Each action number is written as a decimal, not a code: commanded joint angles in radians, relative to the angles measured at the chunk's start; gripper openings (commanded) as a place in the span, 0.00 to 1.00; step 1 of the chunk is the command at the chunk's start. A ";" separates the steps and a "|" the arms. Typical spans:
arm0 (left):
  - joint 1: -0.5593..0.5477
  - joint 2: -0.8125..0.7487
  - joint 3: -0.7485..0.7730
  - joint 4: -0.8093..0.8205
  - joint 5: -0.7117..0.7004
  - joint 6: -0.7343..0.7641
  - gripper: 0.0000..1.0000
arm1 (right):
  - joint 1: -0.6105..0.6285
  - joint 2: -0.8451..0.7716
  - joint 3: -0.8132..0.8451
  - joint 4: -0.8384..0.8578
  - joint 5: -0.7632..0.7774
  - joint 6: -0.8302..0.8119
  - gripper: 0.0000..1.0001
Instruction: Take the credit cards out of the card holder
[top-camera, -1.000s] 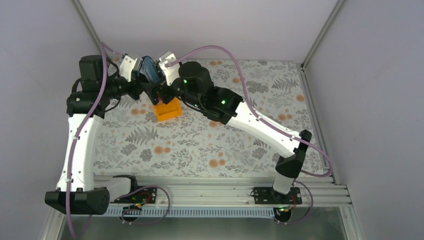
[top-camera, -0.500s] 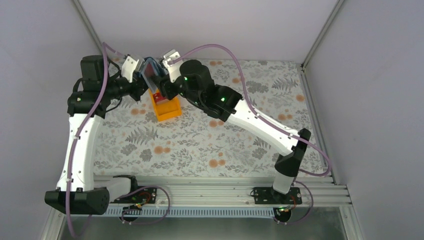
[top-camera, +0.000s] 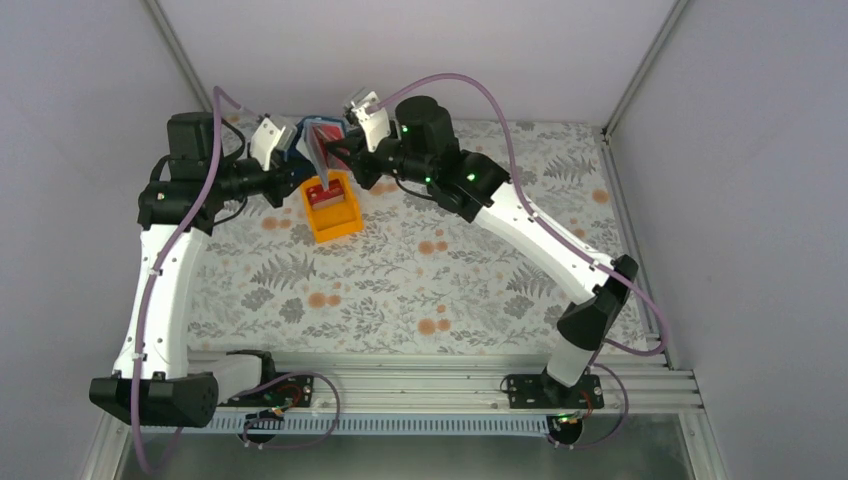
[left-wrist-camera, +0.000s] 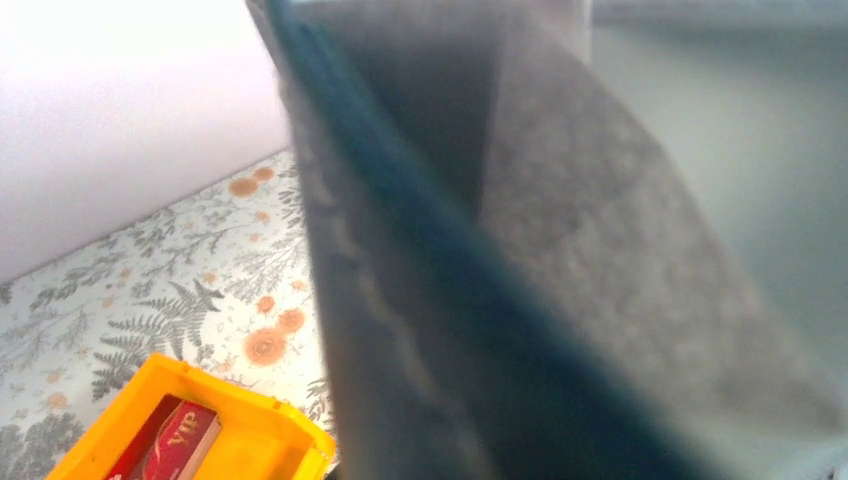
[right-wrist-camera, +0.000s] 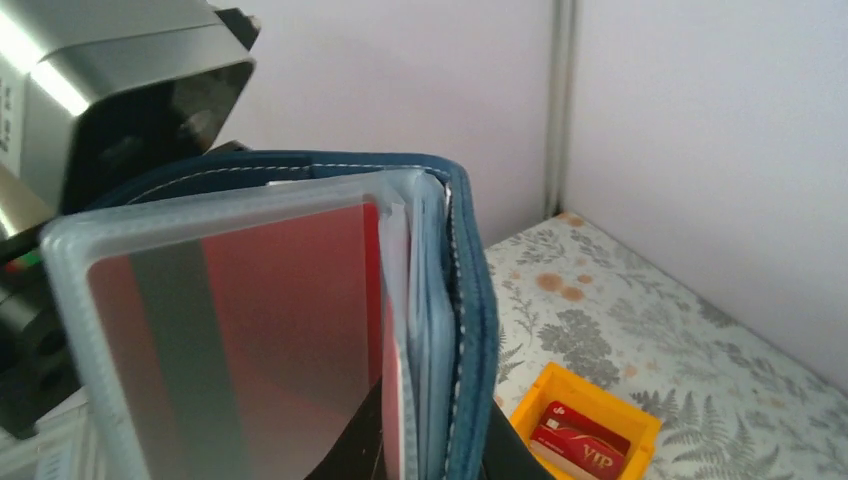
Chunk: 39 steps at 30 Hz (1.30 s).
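While the left gripper (top-camera: 290, 160) clamps the blue wallet (top-camera: 297, 133) open in mid-air at the upper left of the top view, the right gripper (top-camera: 337, 150) pinches narrowly at its right side, with the red card (right-wrist-camera: 230, 330) running lengthwise upward from that pinch.

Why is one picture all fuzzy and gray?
Left wrist view: the wallet is so close to the lens that it blurs, though the orange tray behind looks clearer. Right wrist view: the red card is fairly sharp. Top view: soft, even light.

Blue card holder (right-wrist-camera: 470, 330), red credit cards (right-wrist-camera: 290, 320), orange tray (top-camera: 337, 226)
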<state>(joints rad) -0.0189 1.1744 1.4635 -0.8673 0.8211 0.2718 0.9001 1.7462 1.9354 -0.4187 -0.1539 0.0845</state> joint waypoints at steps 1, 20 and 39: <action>0.000 -0.008 0.023 -0.030 0.092 0.070 0.20 | -0.095 -0.052 -0.039 -0.035 -0.226 -0.025 0.04; -0.043 0.053 0.074 0.090 -0.003 -0.057 1.00 | -0.135 -0.031 -0.078 0.027 -0.392 0.180 0.04; -0.069 0.125 0.124 0.138 -0.083 -0.125 0.94 | -0.042 -0.039 -0.024 0.019 -0.283 0.130 0.04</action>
<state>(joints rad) -0.0994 1.2911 1.5673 -0.7708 0.8143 0.1448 0.8326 1.7275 1.8664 -0.4164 -0.3317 0.2493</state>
